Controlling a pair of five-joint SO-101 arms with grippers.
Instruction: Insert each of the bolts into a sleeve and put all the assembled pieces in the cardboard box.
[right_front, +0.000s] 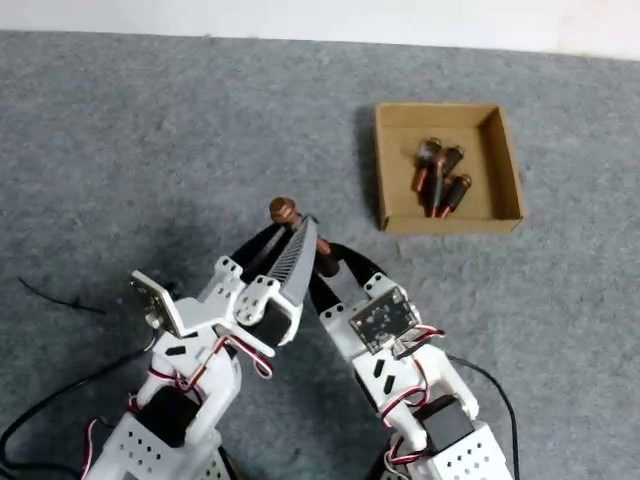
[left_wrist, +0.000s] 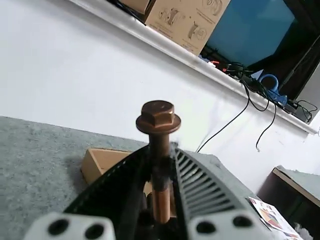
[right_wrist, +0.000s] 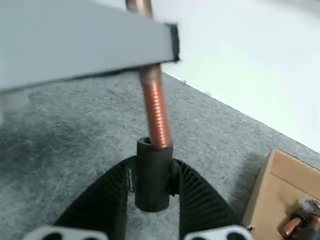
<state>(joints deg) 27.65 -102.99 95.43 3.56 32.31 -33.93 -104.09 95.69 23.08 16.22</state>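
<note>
Since the step in hand appears to be insertion, both arms converge on one spot; items are listed by view.

**High view.**
- Left end effector: clamped on a copper-coloured bolt, head uppermost, raised above the grey surface.
- Right end effector: set close under the left one, with both arms angled inward so their tips meet.
- Cardboard box: well apart from both arms, on the robot's right. It holds a small cluster of assembled pieces lying together.

**Left wrist view.**
- Bolt: the shank is pinched between the ribbed fingers and the hex head stands free above them. The mid-shank hold presumably leaves the threaded end bare for entry.
- Cardboard box: on the surface beyond.

**Right wrist view.**
- Sleeve: black and upright, gripped between the right end effector's closed jaws, mouth turned up to receive.
- Bolt: slightly tilted, with the threaded tip at the sleeve's mouth. Most of the thread is bare, so it is judged not yet seated.
- Left end effector: one finger crosses above the sleeve.
- Cardboard box: off to one side, with the finished pieces inside. This pair is not yet boxed.
</note>
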